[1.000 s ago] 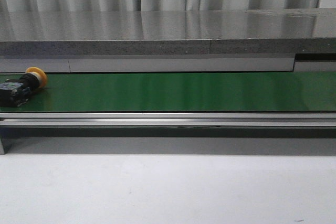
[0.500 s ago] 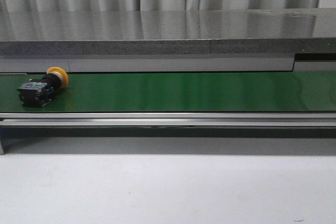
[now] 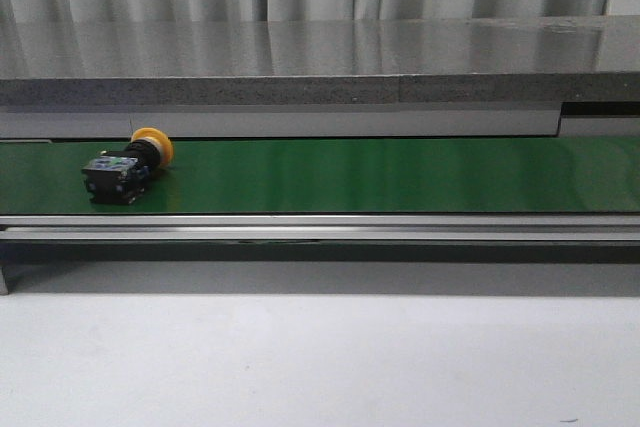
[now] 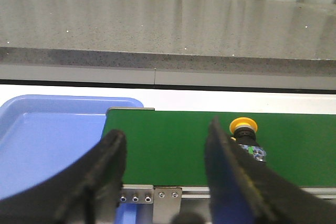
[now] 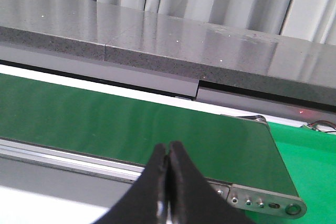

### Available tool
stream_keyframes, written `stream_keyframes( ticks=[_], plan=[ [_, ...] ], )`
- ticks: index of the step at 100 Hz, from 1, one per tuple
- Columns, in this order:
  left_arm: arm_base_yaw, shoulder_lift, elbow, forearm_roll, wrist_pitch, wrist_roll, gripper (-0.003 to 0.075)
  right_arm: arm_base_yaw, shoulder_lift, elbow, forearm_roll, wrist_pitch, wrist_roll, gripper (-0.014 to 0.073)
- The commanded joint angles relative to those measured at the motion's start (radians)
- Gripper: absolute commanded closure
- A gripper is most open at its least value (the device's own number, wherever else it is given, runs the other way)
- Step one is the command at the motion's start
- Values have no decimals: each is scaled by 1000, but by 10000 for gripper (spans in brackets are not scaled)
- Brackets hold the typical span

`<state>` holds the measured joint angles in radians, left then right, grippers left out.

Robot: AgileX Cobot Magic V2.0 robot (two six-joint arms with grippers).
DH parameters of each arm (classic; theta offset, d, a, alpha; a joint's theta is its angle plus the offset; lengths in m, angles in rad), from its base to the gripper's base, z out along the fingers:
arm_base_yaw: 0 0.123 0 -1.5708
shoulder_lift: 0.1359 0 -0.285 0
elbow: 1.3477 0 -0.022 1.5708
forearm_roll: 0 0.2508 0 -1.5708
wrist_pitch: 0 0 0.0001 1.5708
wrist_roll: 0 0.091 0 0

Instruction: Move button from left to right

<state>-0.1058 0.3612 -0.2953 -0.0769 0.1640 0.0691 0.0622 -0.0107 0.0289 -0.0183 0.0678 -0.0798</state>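
Observation:
The button (image 3: 127, 166), an orange-yellow cap on a dark blocky base, lies on its side on the left part of the green conveyor belt (image 3: 380, 175). The left wrist view shows the button (image 4: 247, 137) just past one finger of my left gripper (image 4: 165, 148), which is open with only belt between its fingers and hangs short of the belt's near rail. My right gripper (image 5: 168, 153) is shut on nothing, near the belt's right end (image 5: 247, 150). Neither gripper appears in the front view.
A blue tray (image 4: 47, 140) sits off the belt's left end. A grey stone ledge (image 3: 320, 57) runs behind the belt, with curtains beyond. A metal rail (image 3: 320, 227) edges the belt's front. A green surface (image 5: 315, 156) lies past the belt's right end.
The button has travelled to the right along the belt, from the far left edge of the front view to about a fifth of the way across. My left gripper has shifted a little and partly closed; my right gripper has not moved.

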Motion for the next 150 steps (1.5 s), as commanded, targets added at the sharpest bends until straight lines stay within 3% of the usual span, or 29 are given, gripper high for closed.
stream_keyframes(
  ticks=[1,11,38,60,70,103,132,150],
  plan=[
    [-8,4,-28,-9,-89,-8,591,-1,-14,1,-10,-73,3,662],
    [-8,4,-28,-7,-89,-8,717,-1,-14,1,-10,-73,3,662],
    [-8,4,-28,-7,-89,-8,715,-1,-14,1,-10,-73,3,662],
    [-8,4,-28,-7,-89,-8,715,-1,-14,-5,-8,-226,3,662],
    [-8,4,-28,-7,-89,-8,715,-1,-13,-31,8,-217,3,662],
    [-8,4,-28,-7,-89,-8,715,-1,143,-278,38,41,3,662],
    [-8,4,-28,-7,-89,-8,715,-1,485,-551,58,297,3,662],
    [-8,4,-28,-7,-89,-8,715,-1,711,-680,91,365,3,662]
  ],
)
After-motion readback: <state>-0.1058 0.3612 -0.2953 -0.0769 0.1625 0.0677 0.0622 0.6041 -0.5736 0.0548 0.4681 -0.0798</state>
